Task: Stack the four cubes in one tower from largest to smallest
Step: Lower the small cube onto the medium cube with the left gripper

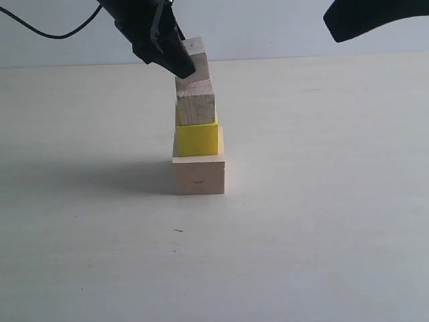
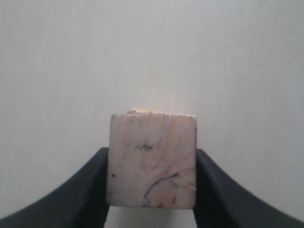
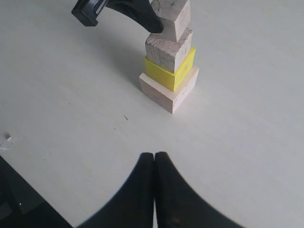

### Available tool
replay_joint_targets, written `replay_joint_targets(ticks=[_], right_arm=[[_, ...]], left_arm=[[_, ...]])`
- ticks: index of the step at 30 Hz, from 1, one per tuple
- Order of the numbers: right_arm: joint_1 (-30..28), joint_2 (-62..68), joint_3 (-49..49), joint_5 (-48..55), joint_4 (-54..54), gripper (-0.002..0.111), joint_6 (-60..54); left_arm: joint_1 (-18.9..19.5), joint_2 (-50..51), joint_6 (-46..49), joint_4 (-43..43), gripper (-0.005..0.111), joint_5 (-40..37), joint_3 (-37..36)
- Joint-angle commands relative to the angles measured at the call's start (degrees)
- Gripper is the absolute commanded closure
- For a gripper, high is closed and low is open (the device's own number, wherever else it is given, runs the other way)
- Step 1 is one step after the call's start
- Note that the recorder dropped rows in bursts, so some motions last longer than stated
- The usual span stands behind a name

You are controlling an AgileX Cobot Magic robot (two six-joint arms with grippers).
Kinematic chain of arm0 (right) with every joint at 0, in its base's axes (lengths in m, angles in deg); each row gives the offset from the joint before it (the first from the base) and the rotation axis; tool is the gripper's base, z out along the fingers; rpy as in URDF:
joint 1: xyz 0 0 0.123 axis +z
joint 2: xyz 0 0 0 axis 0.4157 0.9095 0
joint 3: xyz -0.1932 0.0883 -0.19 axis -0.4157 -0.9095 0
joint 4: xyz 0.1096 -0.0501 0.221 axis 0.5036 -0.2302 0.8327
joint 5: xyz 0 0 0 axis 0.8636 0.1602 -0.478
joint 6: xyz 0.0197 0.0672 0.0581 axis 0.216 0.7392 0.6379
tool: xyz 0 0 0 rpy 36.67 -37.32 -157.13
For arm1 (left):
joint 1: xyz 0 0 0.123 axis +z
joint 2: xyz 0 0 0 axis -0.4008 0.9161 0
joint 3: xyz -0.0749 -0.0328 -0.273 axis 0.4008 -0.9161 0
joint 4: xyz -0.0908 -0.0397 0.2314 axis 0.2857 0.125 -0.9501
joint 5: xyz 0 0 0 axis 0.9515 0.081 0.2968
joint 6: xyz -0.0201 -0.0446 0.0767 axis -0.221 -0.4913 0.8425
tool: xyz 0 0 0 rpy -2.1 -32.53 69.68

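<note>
Tower: three high | left claw grips smallest cube atop | right claw closed

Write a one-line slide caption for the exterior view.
Left gripper grips the smallest pale wood cube over the brownish cube, yellow cube and large pale wood cube.

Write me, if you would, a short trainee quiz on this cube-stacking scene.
1. True or false: the right gripper holds a cube.
2. Where in the tower is the yellow cube? A. at the very top; B. directly on the large pale wood cube; C. at the very bottom.
3. Name the cube that the left gripper grips.
Key: 1 false, its jaws are shut on nothing; 2 B; 3 the smallest pale wood cube.
</note>
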Motion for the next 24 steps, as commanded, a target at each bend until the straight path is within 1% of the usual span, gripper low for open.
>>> replay_joint_targets(ticks=[1, 24], right_arm=[[0.1, -0.4, -0.2, -0.9, 0.1, 0.108, 0.0], [0.1, -0.4, -0.2, -1.1, 0.0, 0.108, 0.0]], left_arm=[[-0.4, 0.2, -0.4, 0.5, 0.107, 0.1, 0.3], [-0.4, 1.3, -0.3, 1.0, 0.107, 0.1, 0.3]])
